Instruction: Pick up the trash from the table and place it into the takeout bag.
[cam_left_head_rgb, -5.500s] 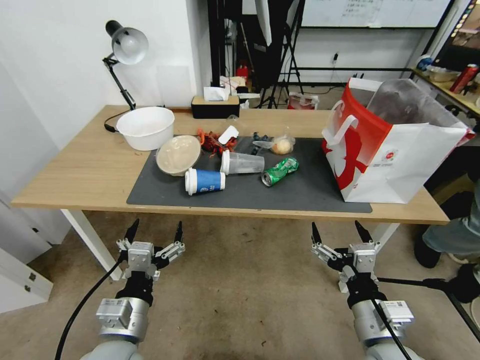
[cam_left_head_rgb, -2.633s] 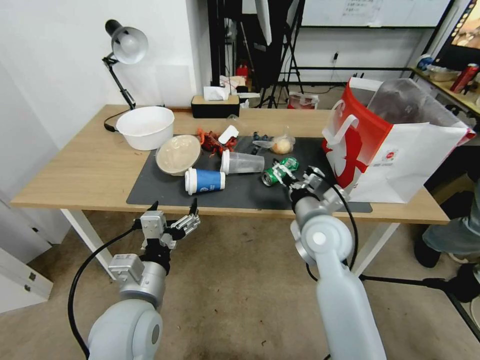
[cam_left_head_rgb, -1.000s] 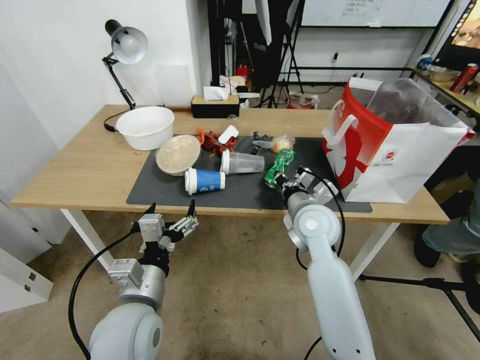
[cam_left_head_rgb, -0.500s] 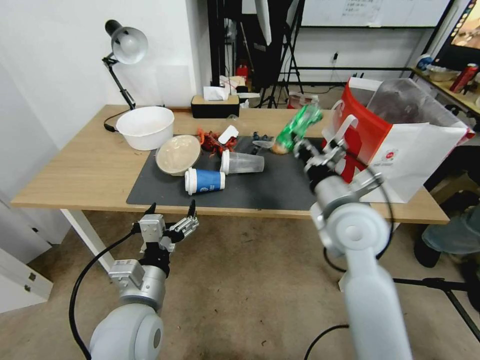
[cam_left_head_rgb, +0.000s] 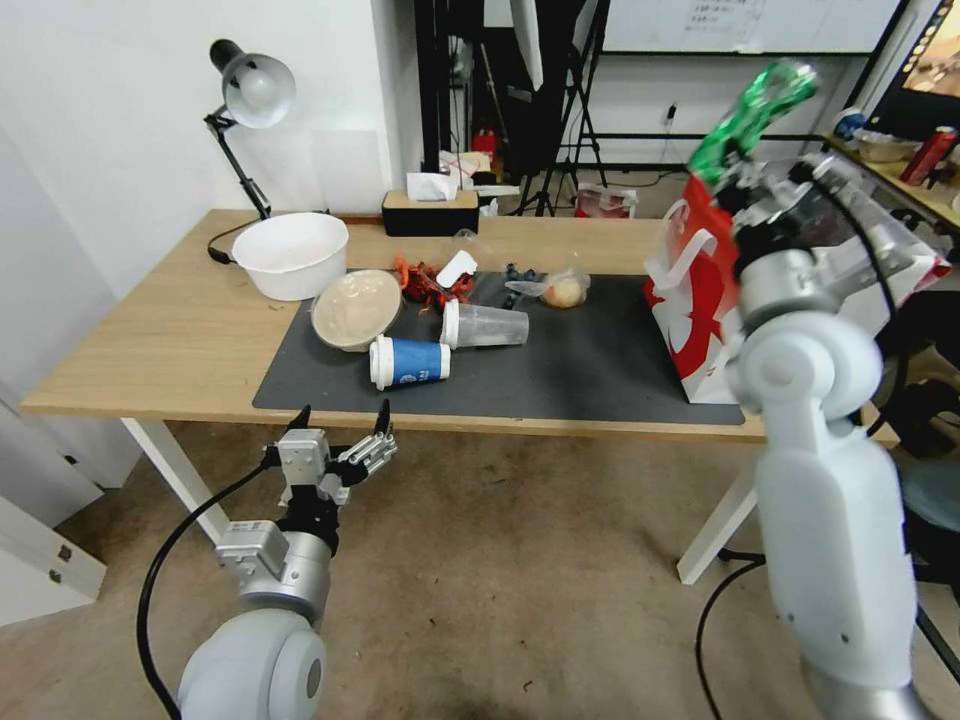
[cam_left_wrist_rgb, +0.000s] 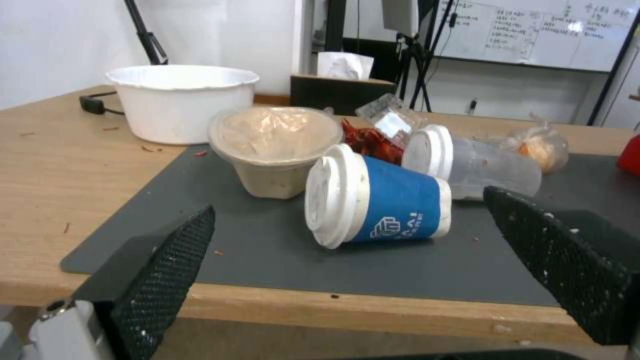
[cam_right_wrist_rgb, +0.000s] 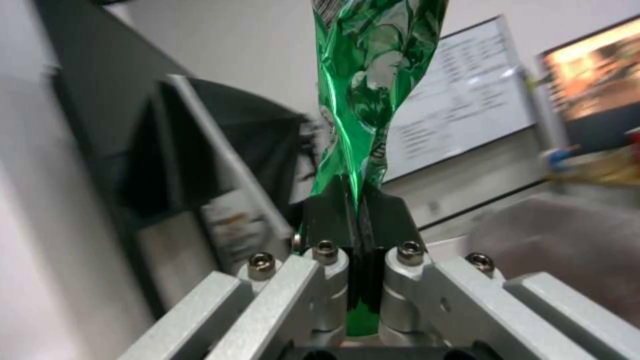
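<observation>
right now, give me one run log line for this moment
right gripper: shut on green can, raised above takeout bag | left gripper: open, idle in front of table edge | blue cup: on mat

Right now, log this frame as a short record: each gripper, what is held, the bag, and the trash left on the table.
right gripper: raised above the takeout bag, shut on the crushed green can
can grip: pinched at its lower end between the fingers
left gripper: open, in front of the near table edge, facing the blue paper cup
on mat: blue paper cup, clear plastic cup, beige bowl, small bag of food, red leftovers
in bag: cannot tell
</observation>
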